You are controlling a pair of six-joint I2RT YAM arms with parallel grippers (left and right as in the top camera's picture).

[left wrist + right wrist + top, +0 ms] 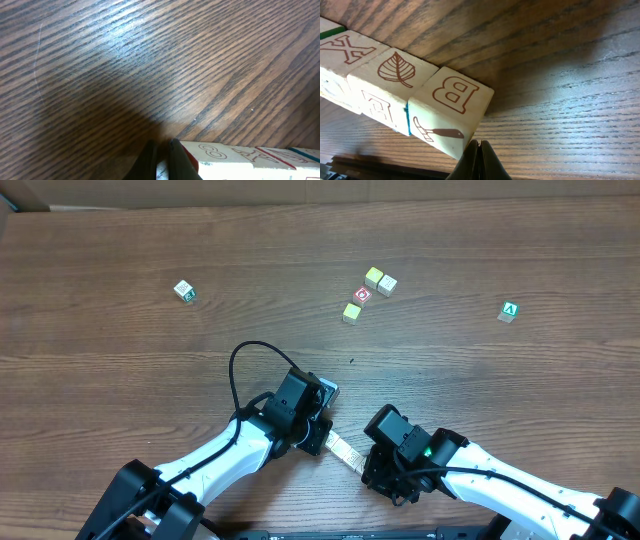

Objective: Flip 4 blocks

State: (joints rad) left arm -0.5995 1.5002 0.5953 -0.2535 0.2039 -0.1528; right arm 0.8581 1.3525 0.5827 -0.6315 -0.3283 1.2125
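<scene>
**Two closed robot arms meet at either end of a short row of blocks**

Seen from above, a brown wood-grain bench (120,360) fills the frame. Near its front edge, a short row of blocks (345,448) lies slanted between two white-and-black arms. The left gripper (323,438) sits at the row's upper left end and the right gripper (366,468) at its lower right end.

Both sets of jaws are pressed fully together with nothing between them. The right wrist camera shows its tips (479,150) at the bottom corner of the end block, which carries a brown letter B on top and a hammer picture on its side. Next along are a block with a leaf and one with an X. Whether the tips actually touch the wood is hard to say from this angle. The left wrist camera shows its tips (161,150) just beside the row's other end (240,157).

Further back lie loose cubes: a cluster of four (370,292), a lone cream cube (184,291) far left, and a green A cube (509,311) right.
</scene>
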